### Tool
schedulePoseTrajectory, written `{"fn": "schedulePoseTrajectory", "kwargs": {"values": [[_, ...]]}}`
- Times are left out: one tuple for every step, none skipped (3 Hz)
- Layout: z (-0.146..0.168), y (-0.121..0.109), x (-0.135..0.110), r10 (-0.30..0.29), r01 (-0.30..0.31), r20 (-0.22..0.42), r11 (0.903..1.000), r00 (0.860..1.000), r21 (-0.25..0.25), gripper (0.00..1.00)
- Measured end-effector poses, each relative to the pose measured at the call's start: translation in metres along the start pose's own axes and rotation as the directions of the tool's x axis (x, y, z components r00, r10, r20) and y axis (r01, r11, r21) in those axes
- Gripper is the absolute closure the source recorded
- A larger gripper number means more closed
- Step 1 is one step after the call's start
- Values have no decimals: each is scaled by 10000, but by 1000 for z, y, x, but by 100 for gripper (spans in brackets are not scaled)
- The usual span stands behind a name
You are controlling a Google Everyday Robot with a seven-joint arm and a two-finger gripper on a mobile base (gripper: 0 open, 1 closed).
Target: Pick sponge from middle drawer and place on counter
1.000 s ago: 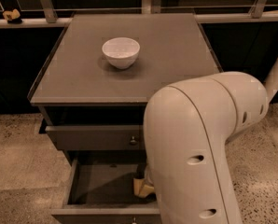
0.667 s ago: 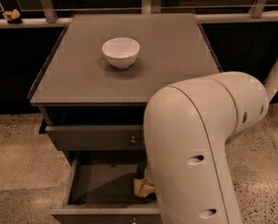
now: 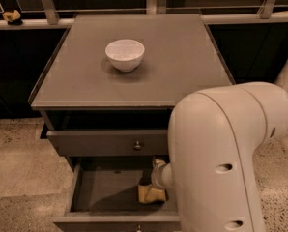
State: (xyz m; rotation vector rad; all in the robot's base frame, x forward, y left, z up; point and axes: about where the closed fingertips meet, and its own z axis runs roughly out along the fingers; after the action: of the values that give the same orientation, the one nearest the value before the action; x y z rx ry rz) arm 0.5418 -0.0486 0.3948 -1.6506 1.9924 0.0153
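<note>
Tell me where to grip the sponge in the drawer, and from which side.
Grip the sponge across its narrow width, from above: it lies low on the drawer floor, whose walls likely block side approaches. The gripper hangs just over it.

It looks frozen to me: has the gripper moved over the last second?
No. The gripper sits where it was in the middle drawer, still below and just right of the upper drawer's knob.

Looks like a lab or test hall: a lone gray cabinet (image 3: 95,141) on speckled floor (image 3: 18,168), a railing (image 3: 47,6) far beyond the tool (image 3: 152,180), which reaches into the open drawer (image 3: 105,190).
</note>
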Motion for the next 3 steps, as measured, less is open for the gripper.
{"fn": "schedulePoseTrajectory", "kwargs": {"values": [[0, -4, 5, -24, 32, 391, 9998, 9992, -204, 0], [0, -4, 6, -23, 31, 389, 9998, 9992, -207, 0], [-9, 31, 33, 308, -371, -570, 9929, 9979, -1130, 0]]}}
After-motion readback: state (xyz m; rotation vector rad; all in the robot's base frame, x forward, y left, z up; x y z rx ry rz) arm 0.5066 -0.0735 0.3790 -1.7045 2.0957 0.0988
